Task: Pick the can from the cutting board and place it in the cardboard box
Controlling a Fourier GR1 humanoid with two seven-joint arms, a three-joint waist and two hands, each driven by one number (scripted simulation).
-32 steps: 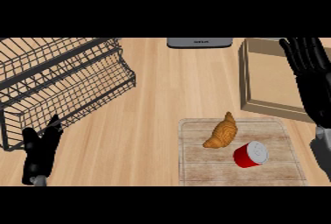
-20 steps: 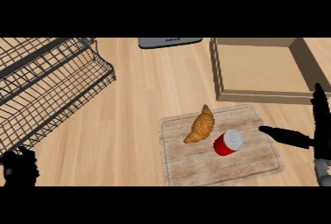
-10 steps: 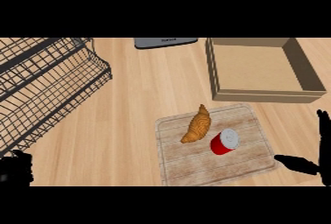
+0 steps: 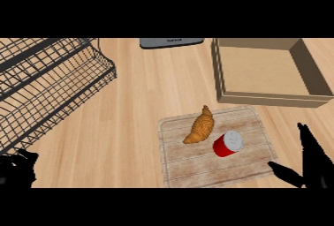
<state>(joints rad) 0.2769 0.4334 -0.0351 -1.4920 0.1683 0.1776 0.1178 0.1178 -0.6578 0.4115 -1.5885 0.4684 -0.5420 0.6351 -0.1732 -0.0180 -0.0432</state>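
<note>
Can is noted upright on the cutting board, just right of the croissant, with its silver end up. Right hand (cut off at the lower edge) is held spread beside the board's right edge, apart from the can. Left hand is largely cut off at the lower-left corner, so its state cannot be told.

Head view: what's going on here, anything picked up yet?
Nothing is held yet. The red can sits on the cutting board beside a croissant, untouched. The right hand is open at the board's right edge, fingers straight and thumb out, apart from the can. The cardboard box stands open beyond the board, and the can is not in it. The left hand shows at the lower left corner, near the wire rack.
</note>
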